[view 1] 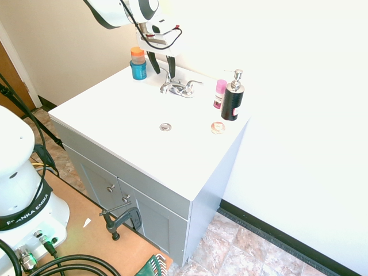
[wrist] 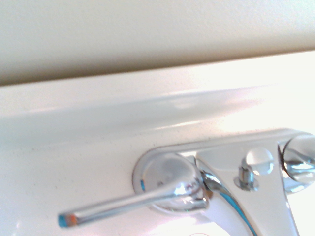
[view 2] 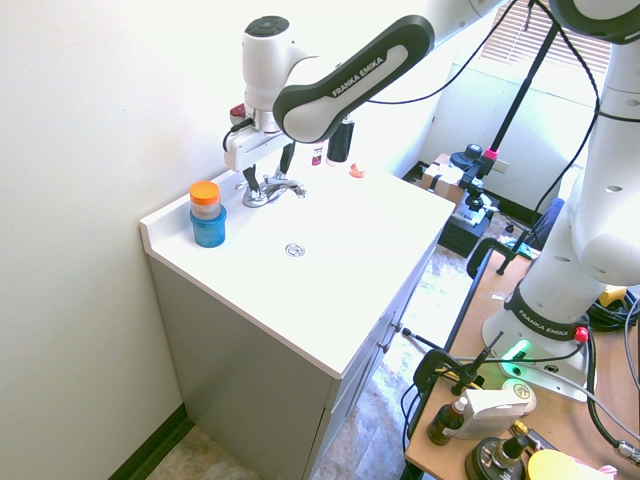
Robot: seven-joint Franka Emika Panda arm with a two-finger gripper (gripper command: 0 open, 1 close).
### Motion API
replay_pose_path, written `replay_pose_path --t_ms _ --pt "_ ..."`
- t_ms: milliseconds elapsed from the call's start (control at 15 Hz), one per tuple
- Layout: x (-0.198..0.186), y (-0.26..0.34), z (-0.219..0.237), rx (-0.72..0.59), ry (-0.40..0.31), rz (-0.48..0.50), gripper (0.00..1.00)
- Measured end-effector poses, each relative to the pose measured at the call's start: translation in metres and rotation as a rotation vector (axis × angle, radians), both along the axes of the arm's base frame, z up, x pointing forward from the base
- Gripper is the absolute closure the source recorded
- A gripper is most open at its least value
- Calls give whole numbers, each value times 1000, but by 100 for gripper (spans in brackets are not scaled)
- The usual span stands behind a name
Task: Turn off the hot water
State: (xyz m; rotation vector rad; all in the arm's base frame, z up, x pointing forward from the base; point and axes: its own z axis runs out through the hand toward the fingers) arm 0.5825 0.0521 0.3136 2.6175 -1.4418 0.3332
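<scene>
With the gripper (view 1: 165, 75) spread open and poised by the hot tap's handle (wrist: 123, 202), alignment seems in hand; the handle must next be engaged and turned.

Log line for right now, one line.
Hot-water shutoff | hand: open, at faucet | hot lever: beside spout, in wrist view | grip: none evident | water: none visible

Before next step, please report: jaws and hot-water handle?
Jaws apart, above the faucet's left side. Hot-water handle visible. No water from spout.
</scene>
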Motion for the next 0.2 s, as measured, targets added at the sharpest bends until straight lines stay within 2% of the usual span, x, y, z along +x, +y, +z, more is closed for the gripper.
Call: replay_pose_path --t_ms 200 --pt "-37 -21 2 22 12 11 0"
